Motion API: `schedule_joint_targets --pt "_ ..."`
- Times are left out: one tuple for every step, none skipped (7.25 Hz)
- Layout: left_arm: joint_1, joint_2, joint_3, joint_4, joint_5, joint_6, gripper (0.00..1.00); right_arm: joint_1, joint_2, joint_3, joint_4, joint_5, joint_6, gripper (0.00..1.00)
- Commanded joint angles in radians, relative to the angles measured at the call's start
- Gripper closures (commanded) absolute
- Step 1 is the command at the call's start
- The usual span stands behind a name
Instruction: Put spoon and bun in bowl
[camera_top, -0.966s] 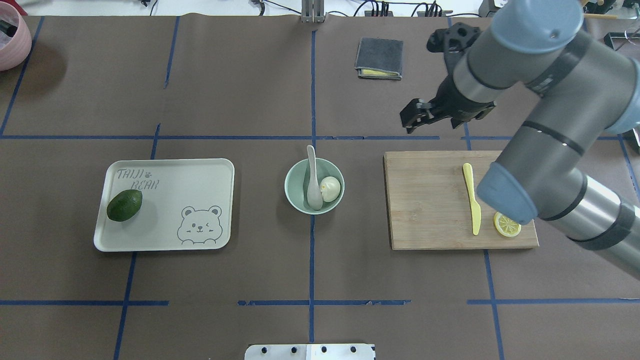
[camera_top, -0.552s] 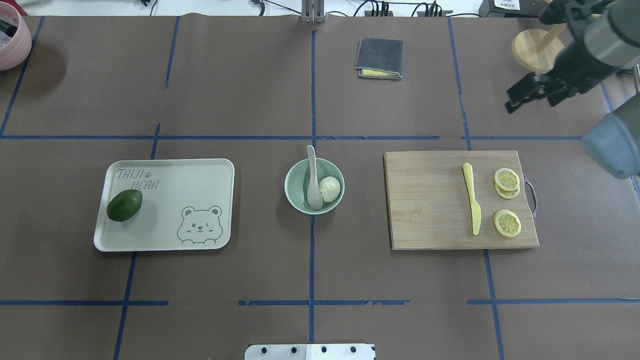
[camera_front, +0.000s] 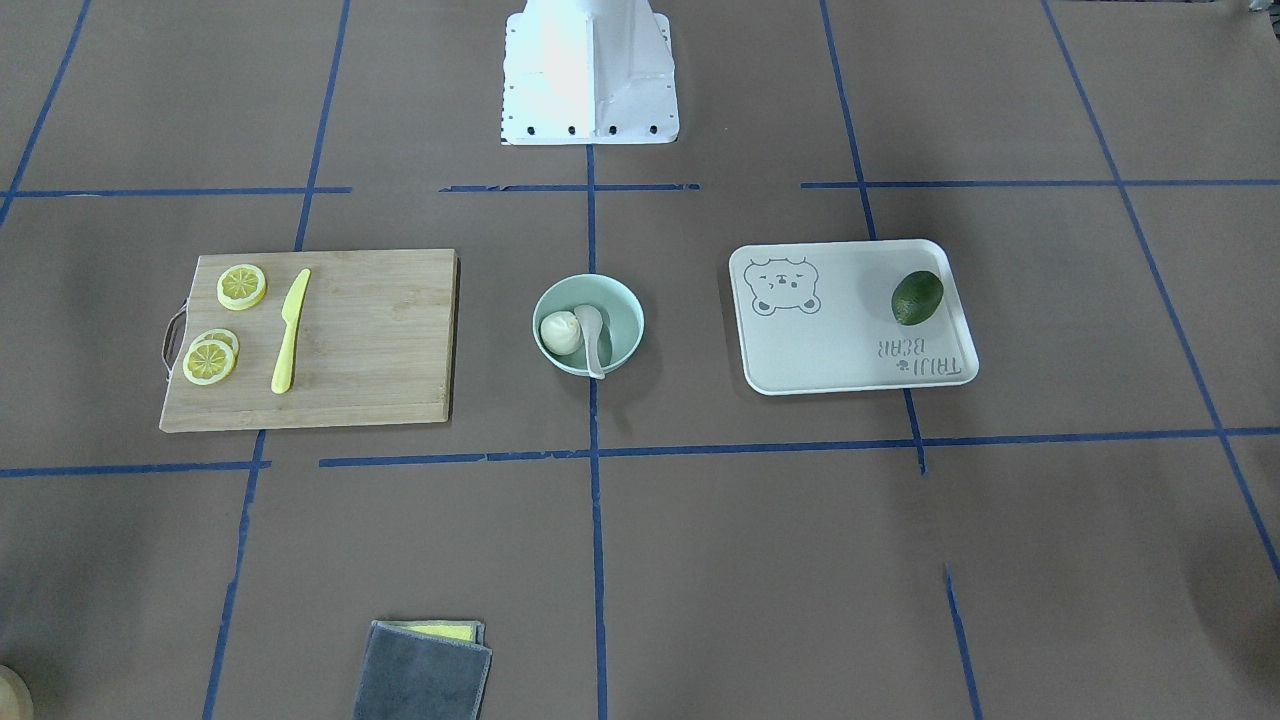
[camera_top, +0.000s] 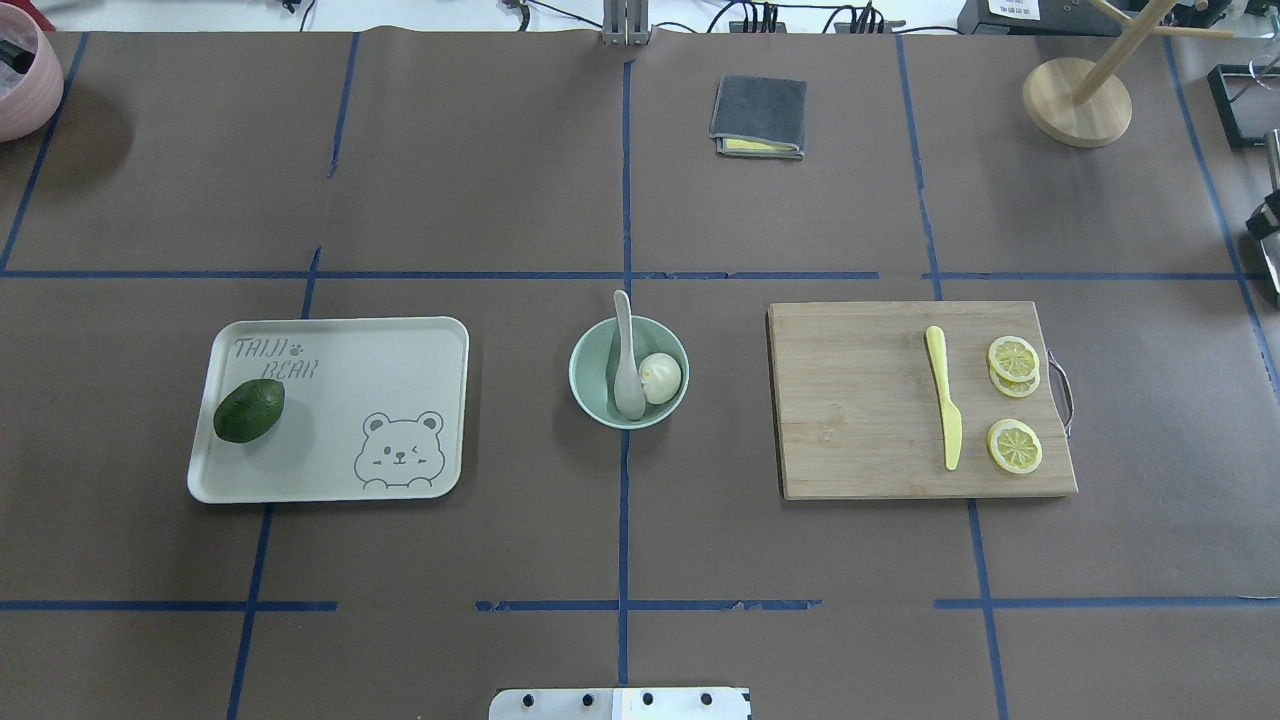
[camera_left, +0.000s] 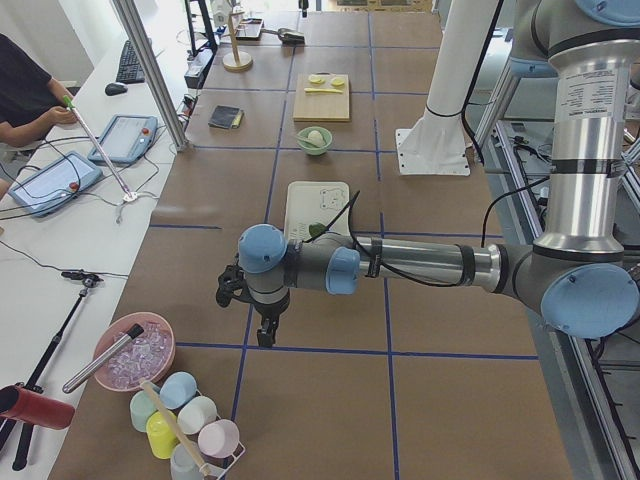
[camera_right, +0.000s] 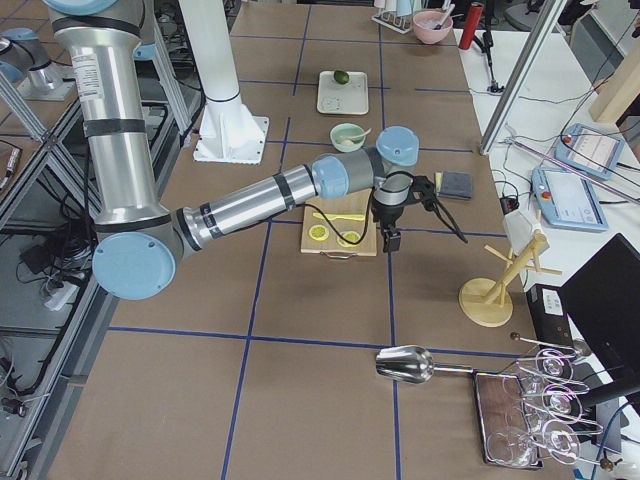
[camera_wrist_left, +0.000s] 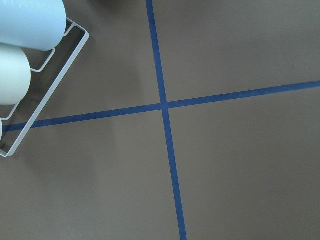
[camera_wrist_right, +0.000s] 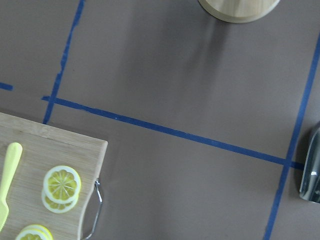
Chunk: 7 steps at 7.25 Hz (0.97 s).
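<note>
Right gripper (camera_right: 388, 241), open, has left the overhead view's upper right. Off-white soup spoon (camera_top: 627, 362) and pleated white bun (camera_top: 661, 379) lie in the round mint-green bowl (camera_top: 588, 398); the task seems finished.

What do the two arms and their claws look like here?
The left arm and right arm are silver-grey tubes with pale blue joint caps, black bands and a printed label on the upright section. A black cable loops by each wrist. The left claw and right claw are black.
</note>
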Motion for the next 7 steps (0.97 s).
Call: schedule_joint_targets --pt "-0.001 0.005 -0.001 0.0 -0.013 -0.003 0.0 0.116 -0.058 -0.072 -0.001 0.023 -0.177 0.0" --pt "-0.001 0.005 0.0 0.0 -0.015 -0.003 0.0 0.156 -0.066 -0.099 -0.003 0.026 -0.24 0.0" --pt "-0.001 0.005 0.002 0.0 -0.015 -0.003 0.0 0.209 -0.07 -0.138 -0.001 0.031 -0.262 0.0" --pt "-0.001 0.011 0.004 0.0 -0.015 -0.003 0.0 0.231 -0.105 -0.19 0.008 0.075 -0.262 0.0" --pt "-0.001 0.031 0.004 -0.006 -0.015 -0.002 0.0 0.231 -0.121 -0.196 0.011 0.077 -0.232 0.0" --pt "-0.001 0.033 0.011 -0.005 -0.012 -0.002 0.0 0.231 -0.121 -0.196 0.011 0.062 -0.218 0.0" --pt "0.001 0.054 0.008 -0.008 -0.013 -0.002 0.0 0.231 -0.107 -0.205 0.011 0.062 -0.216 0.0"
